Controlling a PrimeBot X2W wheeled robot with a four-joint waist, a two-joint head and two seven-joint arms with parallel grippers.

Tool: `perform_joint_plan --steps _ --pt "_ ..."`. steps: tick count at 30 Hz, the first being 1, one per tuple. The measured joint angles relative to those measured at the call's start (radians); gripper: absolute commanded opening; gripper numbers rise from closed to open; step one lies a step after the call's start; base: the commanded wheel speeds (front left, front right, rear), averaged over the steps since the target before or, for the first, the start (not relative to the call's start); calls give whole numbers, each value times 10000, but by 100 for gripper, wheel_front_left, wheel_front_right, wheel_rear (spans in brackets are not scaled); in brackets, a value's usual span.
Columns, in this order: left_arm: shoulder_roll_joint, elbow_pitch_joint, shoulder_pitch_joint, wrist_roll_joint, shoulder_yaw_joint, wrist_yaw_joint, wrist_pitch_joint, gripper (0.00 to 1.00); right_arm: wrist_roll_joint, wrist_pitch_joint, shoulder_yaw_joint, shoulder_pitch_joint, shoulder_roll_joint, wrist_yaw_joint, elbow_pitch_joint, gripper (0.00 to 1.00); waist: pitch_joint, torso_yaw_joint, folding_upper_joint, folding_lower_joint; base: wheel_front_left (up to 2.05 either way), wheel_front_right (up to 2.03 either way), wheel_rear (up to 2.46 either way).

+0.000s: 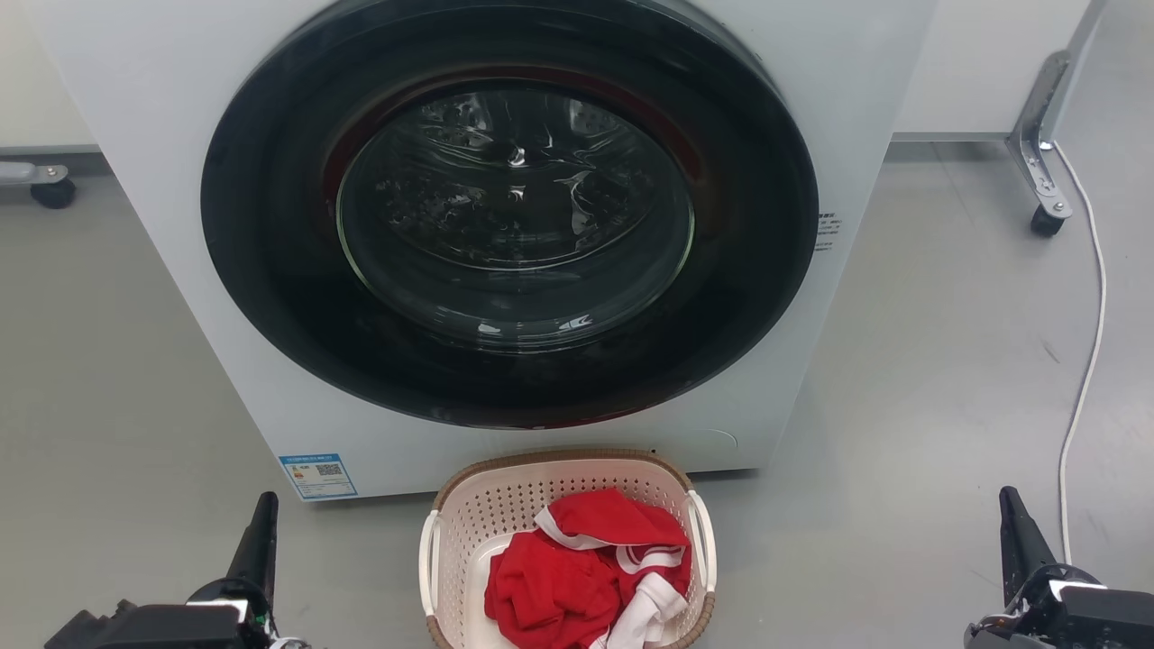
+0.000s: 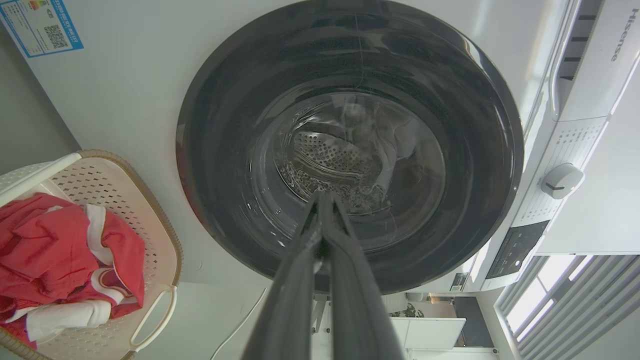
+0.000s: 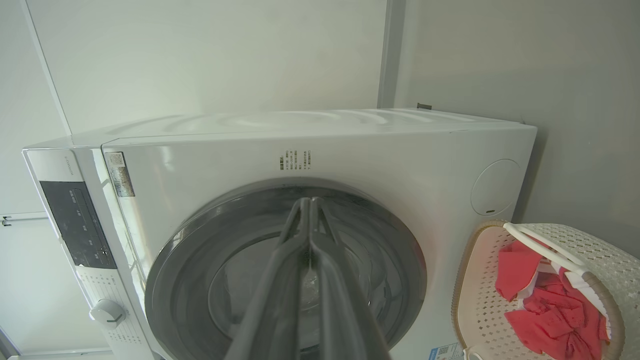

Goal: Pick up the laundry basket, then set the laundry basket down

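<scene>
The laundry basket (image 1: 505, 505) is a small cream perforated tub with a brown woven rim and white side handles. It stands on the floor in front of the washing machine, holding red and white clothes (image 1: 586, 568). The basket (image 2: 107, 180) lies at the left of the left wrist view, and the basket (image 3: 482, 305) sits at the lower right of the right wrist view. My left gripper (image 1: 264, 505) is shut, empty, well left of the basket. My right gripper (image 1: 1010, 500) is shut, empty, far to its right. Fingertips meet in both wrist views (image 2: 322, 197) (image 3: 308, 201).
The white washing machine (image 1: 180, 234) with its dark round door (image 1: 509, 212) shut rises right behind the basket. A white cable (image 1: 1091, 361) runs along the floor at the right, near a castor leg (image 1: 1041, 171). Another castor (image 1: 52, 191) sits at far left.
</scene>
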Motion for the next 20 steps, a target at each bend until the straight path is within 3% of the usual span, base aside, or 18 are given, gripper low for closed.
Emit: perform_joint_plan --steps 20 --pt "0 -2 0 0 0 0 0 0 0 0 0 0 0 0 -4 0 0 0 -1 0 0 0 0"
